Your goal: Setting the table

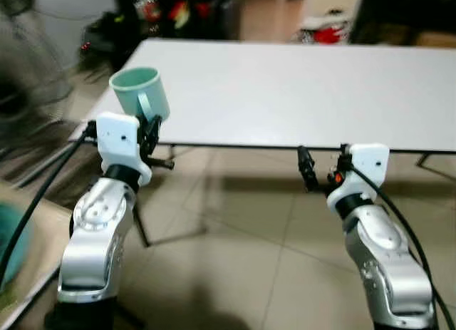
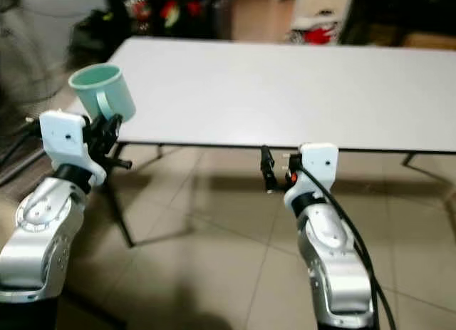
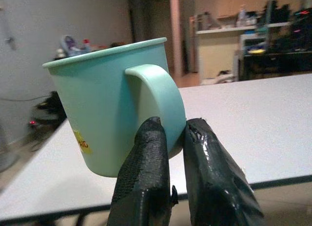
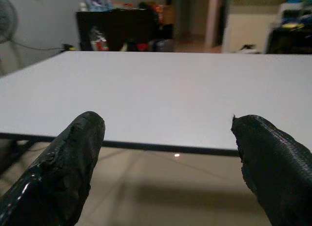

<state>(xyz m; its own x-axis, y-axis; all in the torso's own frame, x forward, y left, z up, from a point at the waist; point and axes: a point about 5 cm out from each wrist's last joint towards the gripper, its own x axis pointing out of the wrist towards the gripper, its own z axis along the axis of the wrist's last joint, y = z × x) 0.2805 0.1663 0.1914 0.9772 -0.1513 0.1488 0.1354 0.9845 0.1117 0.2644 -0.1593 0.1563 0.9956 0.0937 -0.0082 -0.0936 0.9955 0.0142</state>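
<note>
Mug (image 1: 140,90) up in the air, mint green, tilted a little, held by its handle (image 3: 158,96) just over the near left corner of the white table (image 1: 299,95). Left gripper (image 3: 176,138) pinches that handle tight between both fingers (image 3: 148,162). Right gripper (image 4: 168,157) hangs in front of the table's near edge, low, fingers (image 4: 68,162) spread wide with nothing between them. Tiled floor (image 1: 242,230) below, dark clutter (image 1: 171,13) beyond the table's far side.

Two silver arms with white wrist housings, black cables, an orange mark on the right wrist, black-fingered pincers.
</note>
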